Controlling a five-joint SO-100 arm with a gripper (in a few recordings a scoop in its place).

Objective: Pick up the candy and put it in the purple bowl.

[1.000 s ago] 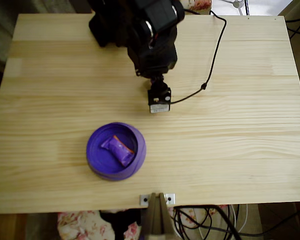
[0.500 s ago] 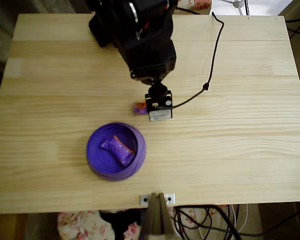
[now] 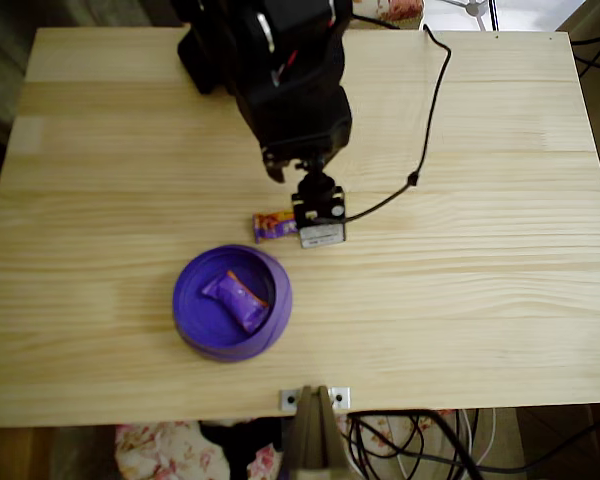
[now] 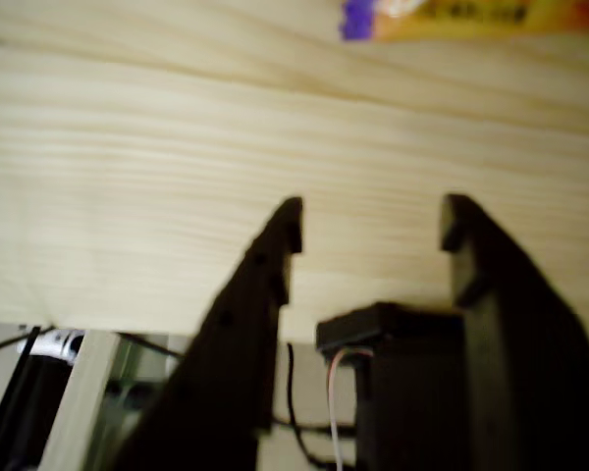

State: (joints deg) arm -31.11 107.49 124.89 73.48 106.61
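The candy (image 3: 273, 225), a small flat purple and orange-yellow wrapper, lies on the wooden table just left of the arm's wrist camera block (image 3: 318, 216). In the wrist view the candy (image 4: 452, 12) sits at the top edge, beyond the fingertips. My gripper (image 4: 373, 224) is open, with bare wood between its two dark fingers (image 4: 275, 265). The purple bowl (image 3: 181, 300) stands below and left of the candy, near the front edge of the table. It holds a plumper, almost all-purple candy (image 3: 237, 300).
The black arm (image 3: 285, 80) reaches down from the table's far edge. A black cable (image 3: 425, 130) runs from the wrist camera toward the back right. A metal bracket (image 3: 315, 400) sits at the front edge. Bare wood spreads to the right and left.
The arm's head has shifted slightly toward the front of the table. The candy, hidden under it a second ago, now shows almost fully at its left.
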